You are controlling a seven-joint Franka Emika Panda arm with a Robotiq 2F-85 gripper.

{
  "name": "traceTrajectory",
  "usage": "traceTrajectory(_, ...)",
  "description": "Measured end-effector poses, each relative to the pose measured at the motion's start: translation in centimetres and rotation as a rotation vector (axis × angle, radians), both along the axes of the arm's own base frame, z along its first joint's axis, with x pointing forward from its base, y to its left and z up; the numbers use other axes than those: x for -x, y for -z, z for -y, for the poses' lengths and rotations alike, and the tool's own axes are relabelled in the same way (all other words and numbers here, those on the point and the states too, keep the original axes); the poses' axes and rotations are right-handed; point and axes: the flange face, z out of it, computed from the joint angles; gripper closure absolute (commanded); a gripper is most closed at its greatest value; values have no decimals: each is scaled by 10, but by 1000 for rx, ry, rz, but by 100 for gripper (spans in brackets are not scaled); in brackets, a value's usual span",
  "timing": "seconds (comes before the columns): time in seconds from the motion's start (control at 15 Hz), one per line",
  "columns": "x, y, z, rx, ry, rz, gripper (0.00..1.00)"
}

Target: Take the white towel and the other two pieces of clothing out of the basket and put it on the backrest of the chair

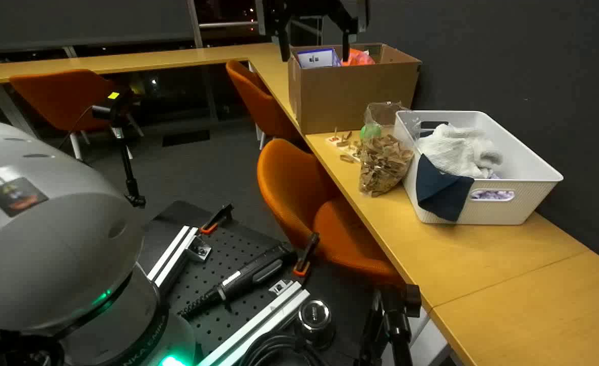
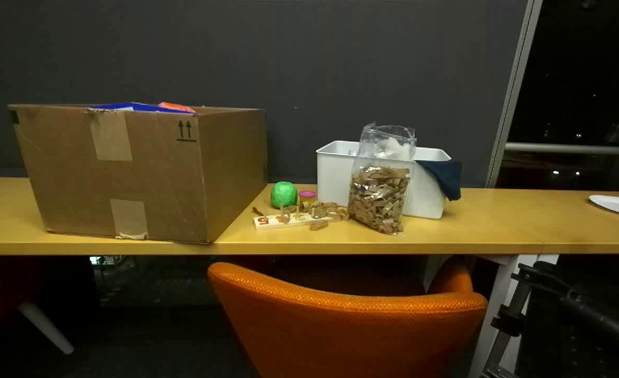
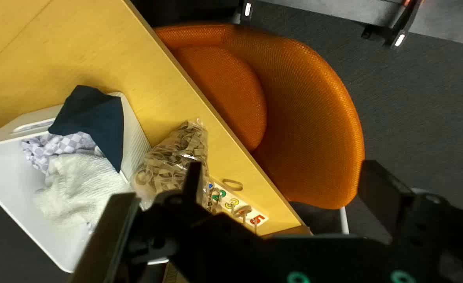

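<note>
White towel in basket, lower than jaws and well apart; jaws spread wide.

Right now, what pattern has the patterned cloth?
The cloth has white and light purple checks, clearest in the wrist view.

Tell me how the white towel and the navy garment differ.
Colour: the white towel is off-white, the navy garment dark blue. Pose: the white towel lies bunched inside the basket; the navy garment drapes over a corner of its rim, hanging down outside. Surface: the white towel looks nubby, the navy garment smoother. Both are cloth with no visible pattern.
</note>
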Motion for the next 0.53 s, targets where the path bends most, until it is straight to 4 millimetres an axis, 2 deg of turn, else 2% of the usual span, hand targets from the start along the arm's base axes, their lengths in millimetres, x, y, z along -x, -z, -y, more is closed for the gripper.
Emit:
traceTrajectory(0.4, -1, 0, 2, -2, 4, -1, 0)
traceTrajectory(0.53, -4, 1, 11, -8, 26, 1, 0)
